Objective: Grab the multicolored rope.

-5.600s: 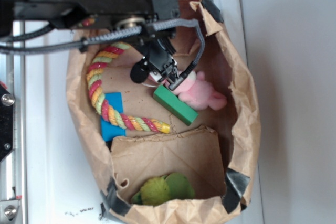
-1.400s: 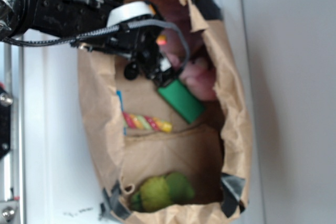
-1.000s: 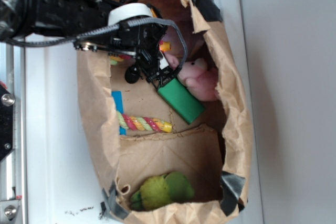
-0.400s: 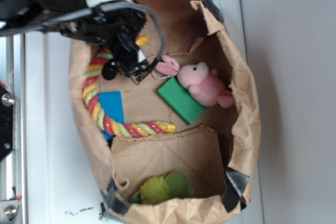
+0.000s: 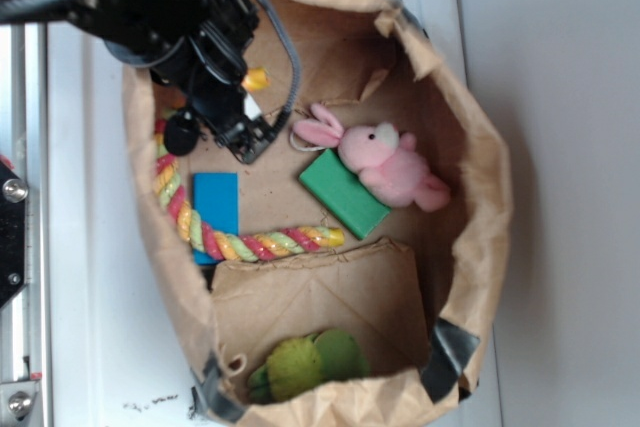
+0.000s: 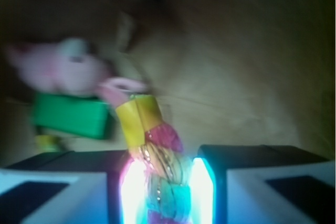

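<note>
A brown paper bag [image 5: 480, 197] lies open on a white table [image 5: 90, 347], seen from above. The black arm reaches in from the upper left, and its end effector [image 5: 243, 142] sits low inside the bag near the left wall. The arm's bulk hides the bag's upper left corner and everything under it.

The rope [image 5: 230, 240] curves in a C along the left wall and the bottom of the main pocket. Its upper stretch vanishes beneath the arm, with only a yellow tip [image 5: 255, 78] poking out beside the black housing. The lower end lies free, pointing toward the green block [image 5: 343, 194].

In the wrist view, the rope [image 6: 160, 182] runs up between the two dark fingers [image 6: 247, 182], with its yellow-taped end [image 6: 137, 120] sticking out past them. The fingers stand close on either side of it, and the glare on their inner faces hides whether they press on the strands or just bracket them, so I cannot tell if the grip is closed. That view is blurred and its lower part is cut off.

A blue card [image 5: 216, 212] lies flat inside the rope's curve, its lower edge tucked under the rope. A pink plush bunny [image 5: 385, 162] rests against the green block's upper edge. A folded paper flap [image 5: 320, 307] covers the lower pocket, where a green, leafy-looking thing [image 5: 310, 359] shows only in part.
</note>
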You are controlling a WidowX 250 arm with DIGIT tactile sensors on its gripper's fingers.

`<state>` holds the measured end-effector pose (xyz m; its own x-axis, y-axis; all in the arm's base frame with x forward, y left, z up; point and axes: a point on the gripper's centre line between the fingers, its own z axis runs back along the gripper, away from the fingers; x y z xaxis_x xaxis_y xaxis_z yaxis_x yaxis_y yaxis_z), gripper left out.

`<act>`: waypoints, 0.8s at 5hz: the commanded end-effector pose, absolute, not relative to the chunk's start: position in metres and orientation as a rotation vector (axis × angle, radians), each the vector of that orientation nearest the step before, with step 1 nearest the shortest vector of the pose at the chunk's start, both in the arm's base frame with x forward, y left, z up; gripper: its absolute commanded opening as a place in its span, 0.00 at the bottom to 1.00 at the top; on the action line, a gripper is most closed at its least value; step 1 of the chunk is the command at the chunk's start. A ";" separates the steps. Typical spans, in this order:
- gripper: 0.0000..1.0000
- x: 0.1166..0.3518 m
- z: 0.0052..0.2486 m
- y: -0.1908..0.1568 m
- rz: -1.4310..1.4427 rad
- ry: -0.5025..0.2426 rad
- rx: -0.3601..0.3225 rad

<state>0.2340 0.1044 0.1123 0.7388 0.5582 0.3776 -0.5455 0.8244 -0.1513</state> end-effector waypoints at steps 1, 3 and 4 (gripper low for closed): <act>0.00 0.253 0.149 0.097 0.633 -0.455 0.024; 0.00 0.266 0.159 0.074 0.579 -0.433 0.036; 0.00 0.273 0.166 0.060 0.521 -0.411 0.043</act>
